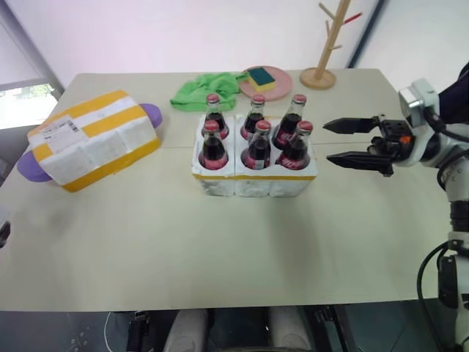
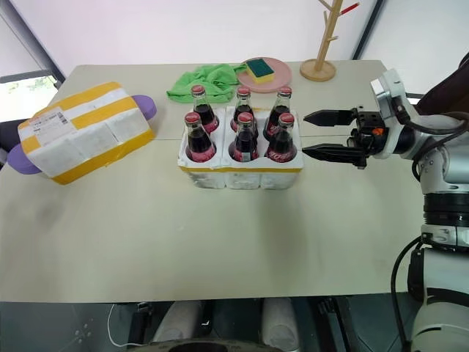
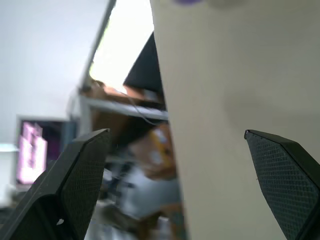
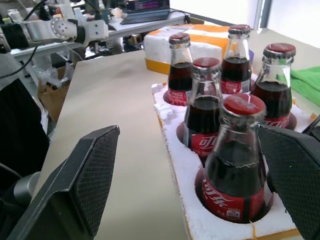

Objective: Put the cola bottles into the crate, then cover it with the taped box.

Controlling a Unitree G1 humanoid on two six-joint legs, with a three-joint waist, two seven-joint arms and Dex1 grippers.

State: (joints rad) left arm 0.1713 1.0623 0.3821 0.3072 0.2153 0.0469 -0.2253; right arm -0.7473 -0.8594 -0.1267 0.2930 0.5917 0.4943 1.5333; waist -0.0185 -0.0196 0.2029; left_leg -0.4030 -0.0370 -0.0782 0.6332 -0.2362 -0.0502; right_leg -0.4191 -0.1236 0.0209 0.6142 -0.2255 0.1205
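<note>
While bottles (image 1: 256, 139) fill crate (image 1: 253, 182), cloth (image 1: 209, 89), sponge (image 1: 259, 78) behind

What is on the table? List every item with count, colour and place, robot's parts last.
bottles: six, dark cola with red caps, all standing in the crate.
crate: one, white with yellow band, table centre.
box: one, white with yellow stripes and a label, table's left.
purple thing: one, under the box, ends sticking out.
cloth: one, green, behind the crate.
plate: one, pink, far edge, sponge on it.
sponge: one, yellow and green.
rack: one, wooden, far right.
left gripper: fingers open, empty, by the table's edge.
right gripper: fingers open, empty, right of the crate.
</note>
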